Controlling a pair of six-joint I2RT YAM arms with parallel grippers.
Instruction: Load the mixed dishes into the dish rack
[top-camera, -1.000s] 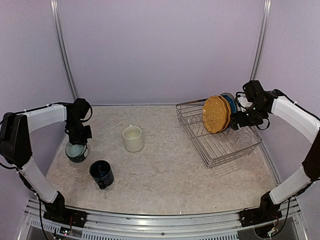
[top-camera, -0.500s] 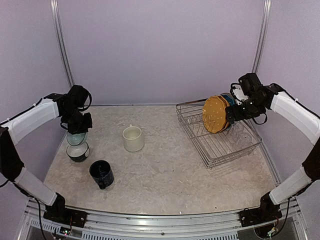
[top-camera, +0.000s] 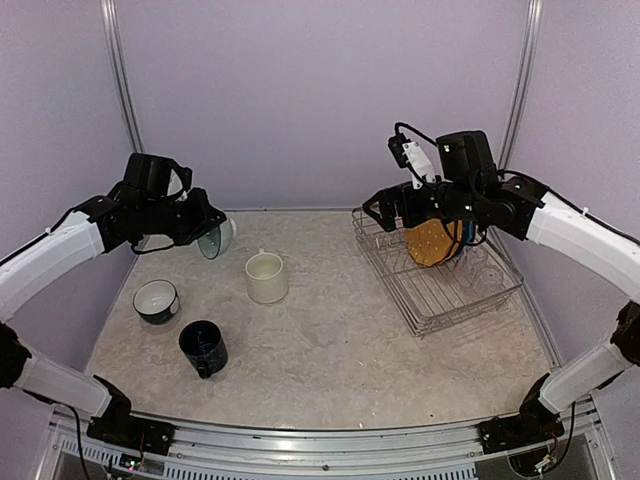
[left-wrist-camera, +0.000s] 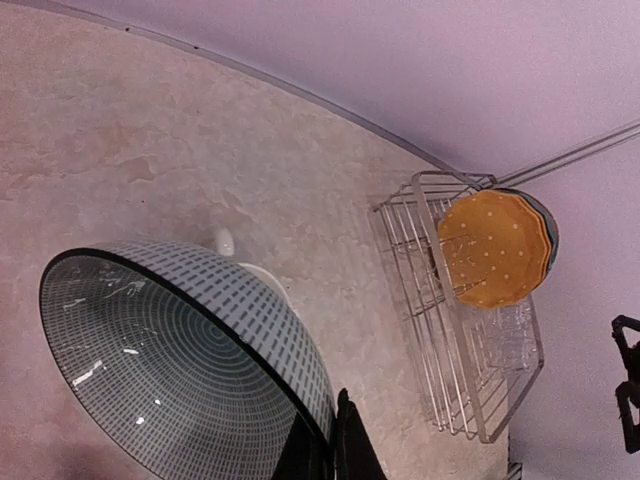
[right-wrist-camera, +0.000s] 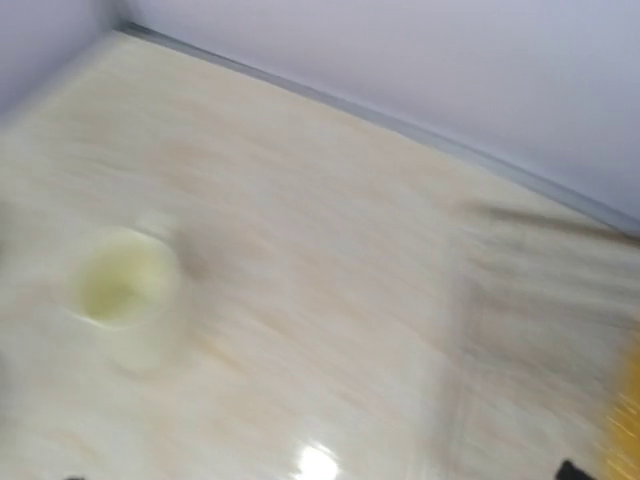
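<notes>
Upper left of the top view, left claw (top-camera: 203, 233) pinches the bowl (top-camera: 214, 240) by its rim, tilted above the worktop (top-camera: 330, 340); rack (top-camera: 455, 300) lies well to the right, right claw (top-camera: 380, 212) spread wide at its left edge.

The marble tabletop (top-camera: 350, 360) lies bare from centre to 6 o'clock. A cream ceramic mug (top-camera: 266, 277) blocks 10 o'clock, a dark blue mug (top-camera: 203, 348) 8, a silver wire dish rack (top-camera: 445, 300) 2, with a yellow dotted plate (top-camera: 430, 248) upright inside.

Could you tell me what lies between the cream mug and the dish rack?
Only bare tabletop separates the cream mug from the dish rack, seen in the top external view.
</notes>
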